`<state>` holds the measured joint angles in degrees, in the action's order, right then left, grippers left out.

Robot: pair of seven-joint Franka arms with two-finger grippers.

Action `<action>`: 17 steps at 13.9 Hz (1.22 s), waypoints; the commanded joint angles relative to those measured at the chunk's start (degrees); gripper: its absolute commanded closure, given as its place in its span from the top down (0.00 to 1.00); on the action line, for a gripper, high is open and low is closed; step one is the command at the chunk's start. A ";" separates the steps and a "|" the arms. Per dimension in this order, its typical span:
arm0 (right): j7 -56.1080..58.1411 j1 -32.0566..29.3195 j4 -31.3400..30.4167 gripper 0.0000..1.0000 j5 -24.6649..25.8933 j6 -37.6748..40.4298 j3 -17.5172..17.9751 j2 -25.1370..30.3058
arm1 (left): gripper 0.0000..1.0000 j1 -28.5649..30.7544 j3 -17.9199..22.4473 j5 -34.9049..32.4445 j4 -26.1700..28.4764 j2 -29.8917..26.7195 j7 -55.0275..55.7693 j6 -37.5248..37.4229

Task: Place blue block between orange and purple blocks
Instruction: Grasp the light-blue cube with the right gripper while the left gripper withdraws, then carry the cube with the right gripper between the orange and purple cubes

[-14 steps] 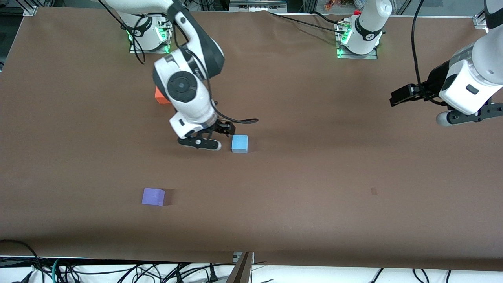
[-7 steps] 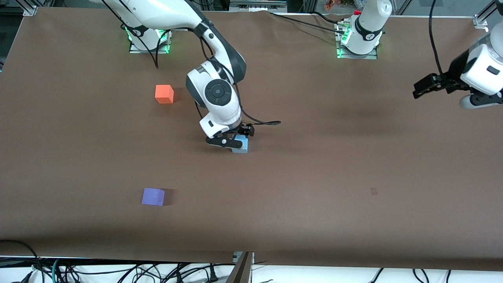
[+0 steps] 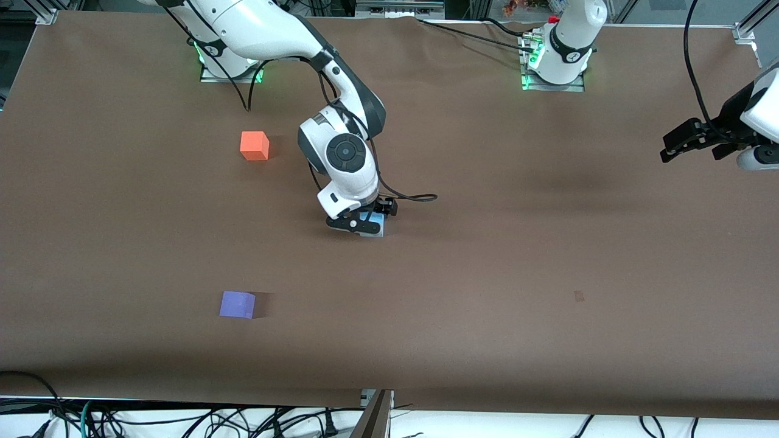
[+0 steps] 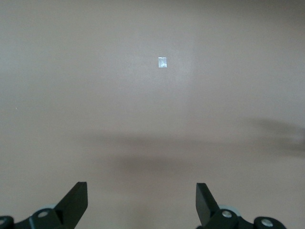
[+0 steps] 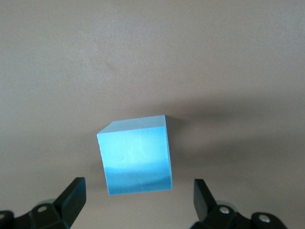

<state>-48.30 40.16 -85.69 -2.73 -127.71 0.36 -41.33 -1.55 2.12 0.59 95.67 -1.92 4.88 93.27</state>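
Nearest the front camera, the purple block sits alone on the brown tabletop, toward the right arm's end. Also near the front camera, but toward the left arm's end, a small dark mark shows on the cloth.

Farther from the camera, about midway along the tabletop, the blue block rests flat on the surface, mostly covered in the front view by the right pincer, which is low over it. In the right wrist view the blue block stands between the two dark fingertips with a clear gap on each side, so the right pincer is spread wide around the block and not touching it. The block is turned slightly askew to the line between the fingers.

Farther still, the orange block sits on the tabletop toward the right arm's end, well apart from both the blue block and the purple one. The blue block lies off to the side of the line joining those two, toward the left arm's end.

The left pincer waits in the air over the left arm's end of the tabletop. In the left wrist view the left pincer is spread wide over bare cloth, holding nothing.
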 commanded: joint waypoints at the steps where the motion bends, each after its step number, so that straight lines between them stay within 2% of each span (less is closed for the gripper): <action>1: -1.01 0.71 0.70 1.00 0.79 -2.00 -0.45 -1.21 | 1.00 0.14 -0.18 -0.50 -0.48 -0.45 -1.10 -0.99; 5: -0.92 0.71 0.70 1.00 0.88 -2.89 -0.45 -2.44 | 1.00 0.49 0.17 -0.24 -0.83 -0.28 -0.85 -0.99; 8: -1.01 0.71 0.70 1.00 0.79 -2.89 -0.45 -2.97 | 1.00 1.80 0.17 -0.07 -4.08 0.52 -0.84 -1.60; 11: -1.10 0.71 0.70 0.99 0.53 -3.07 -0.45 -3.32 | 1.00 2.25 0.17 0.20 -4.26 0.52 -1.45 -3.10; 12: -1.10 0.71 0.70 0.95 0.53 -3.07 -0.45 -3.32 | 1.00 2.16 0.08 0.37 -4.35 0.52 -0.93 -3.10; 14: -1.01 0.71 0.70 0.68 0.53 -3.07 -0.45 -3.41 | 1.00 2.08 -0.18 0.37 -4.35 0.87 -0.32 -3.01; 16: -1.01 0.71 0.70 0.53 0.62 -3.07 -0.45 -3.76 | 1.00 1.90 -0.62 0.37 -4.35 0.87 2.22 -3.01; 17: -0.92 0.71 0.70 0.42 0.70 -3.07 -0.45 -3.67 | 1.00 1.81 -0.71 0.29 -4.35 0.87 2.84 -3.01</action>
<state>-48.34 40.26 -85.67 -2.71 -130.23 0.36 -44.25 0.22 1.94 0.65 92.77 -1.67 6.09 91.39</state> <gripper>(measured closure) 0.313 0.000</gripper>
